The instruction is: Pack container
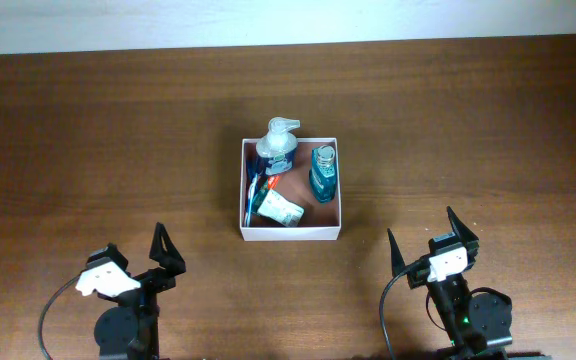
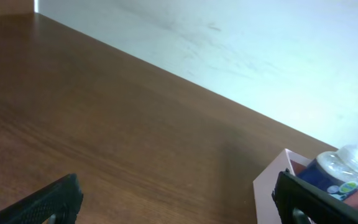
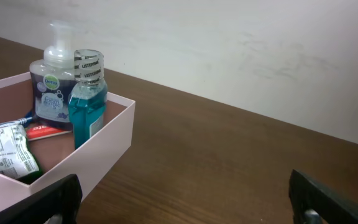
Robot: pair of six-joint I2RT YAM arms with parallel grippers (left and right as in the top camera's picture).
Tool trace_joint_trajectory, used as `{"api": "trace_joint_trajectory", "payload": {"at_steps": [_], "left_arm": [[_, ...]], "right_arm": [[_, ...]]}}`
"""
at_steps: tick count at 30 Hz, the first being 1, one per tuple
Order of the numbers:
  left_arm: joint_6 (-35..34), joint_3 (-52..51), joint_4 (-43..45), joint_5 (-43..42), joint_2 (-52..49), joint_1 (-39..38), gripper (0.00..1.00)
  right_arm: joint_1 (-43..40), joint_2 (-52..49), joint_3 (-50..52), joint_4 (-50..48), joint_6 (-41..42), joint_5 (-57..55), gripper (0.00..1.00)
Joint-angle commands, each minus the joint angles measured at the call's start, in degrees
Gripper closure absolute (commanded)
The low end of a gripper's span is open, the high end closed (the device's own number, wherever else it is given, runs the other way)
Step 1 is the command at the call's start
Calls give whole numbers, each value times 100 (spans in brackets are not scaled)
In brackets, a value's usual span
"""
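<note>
From overhead, a dark brown wood-grain tabletop (image 1: 88, 150) fills almost the whole view, with a strip of pale wall (image 1: 268, 20) along its far edge. The container (image 1: 290, 234) sits near the middle of the tabletop, a little to the right of centre. It is a square, shallow box with white outer walls and rim and a reddish-brown inside. In it a clear pump bottle (image 1: 278, 146) stands at the far left corner. A teal bottle (image 1: 323, 173) stands to its right, and a white packet (image 1: 281, 210) lies toward the near wall. A red-and-blue item (image 1: 257, 186) lies along the left wall. The left end effector (image 1: 168, 246) and the right end effector (image 1: 421, 224) hang over bare wood at the near edge. Both are well apart from the container, on either side of it.

In the left wrist view, the wood runs up to the pale, faintly scuffed wall. One corner of the container shows at the lower right with the pump bottle rising out of it. The two black fingers sit at the bottom corners, spread wide with nothing between them.

In the right wrist view, the container lies at the left, its walls looking pale pink here. The pump bottle and teal bottle stand upright side by side in it, and the packet lies at the front. This end effector's fingers also stand wide apart and empty.
</note>
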State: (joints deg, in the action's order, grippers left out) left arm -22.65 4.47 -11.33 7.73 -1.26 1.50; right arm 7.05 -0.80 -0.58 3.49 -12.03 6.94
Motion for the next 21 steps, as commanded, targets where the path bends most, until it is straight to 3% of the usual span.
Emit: {"api": "trace_joint_trajectory", "payload": {"at_steps": [1, 9, 21], "left_arm": [[446, -101, 24, -267, 72, 28, 1], [1943, -107, 22, -518, 72, 26, 1], [2059, -114, 39, -496, 72, -114, 1]], "right_arm": [[-44, 55, 26, 37, 2, -52, 2], [-44, 55, 26, 37, 2, -52, 2], [-44, 55, 26, 39, 2, -52, 2]]}}
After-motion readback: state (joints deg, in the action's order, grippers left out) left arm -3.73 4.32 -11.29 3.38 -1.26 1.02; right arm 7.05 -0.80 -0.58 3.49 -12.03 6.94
